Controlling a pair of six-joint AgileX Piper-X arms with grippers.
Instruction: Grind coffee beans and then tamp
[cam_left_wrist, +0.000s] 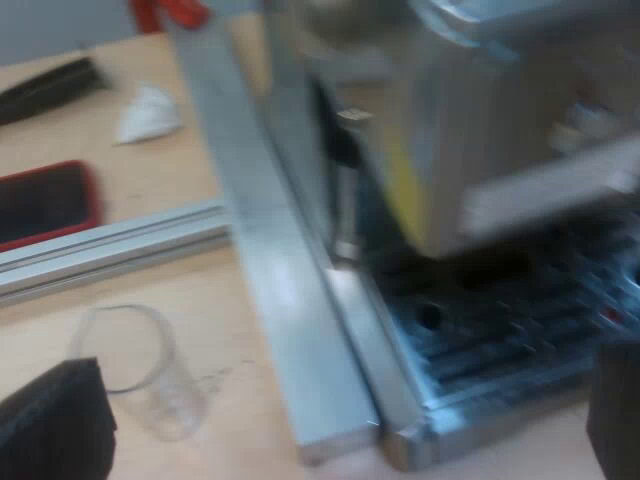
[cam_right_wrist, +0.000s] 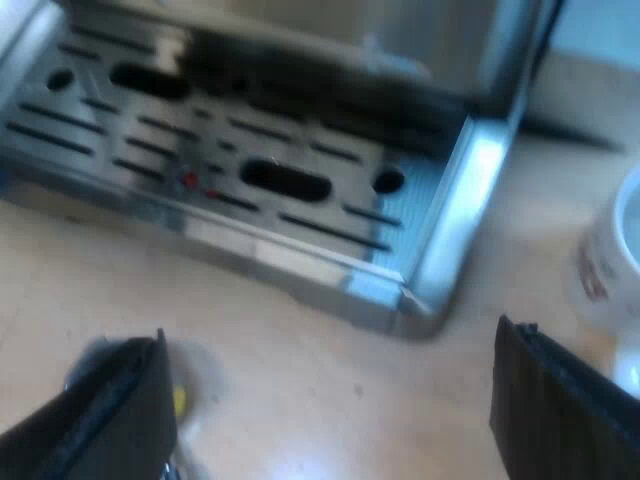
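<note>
The espresso machine (cam_left_wrist: 470, 150) stands close ahead of my left gripper (cam_left_wrist: 330, 440), its slotted drip tray (cam_left_wrist: 500, 320) at table level. My left gripper is open with nothing between its fingers. A clear measuring glass (cam_left_wrist: 140, 370) sits on the wooden table just beside one left finger (cam_left_wrist: 50, 425). In the right wrist view the same drip tray (cam_right_wrist: 230, 160) lies just beyond my right gripper (cam_right_wrist: 335, 400), which is open and empty over bare table. A white mug (cam_right_wrist: 610, 250) stands beside the tray's corner, near one right finger (cam_right_wrist: 560, 400).
A metal rail (cam_left_wrist: 260, 250) runs along the machine's side and another rail (cam_left_wrist: 110, 245) crosses the table beyond the glass. Past it lie a black object with a red rim (cam_left_wrist: 45, 200), a white crumpled piece (cam_left_wrist: 148, 112) and a dark object (cam_left_wrist: 50, 88).
</note>
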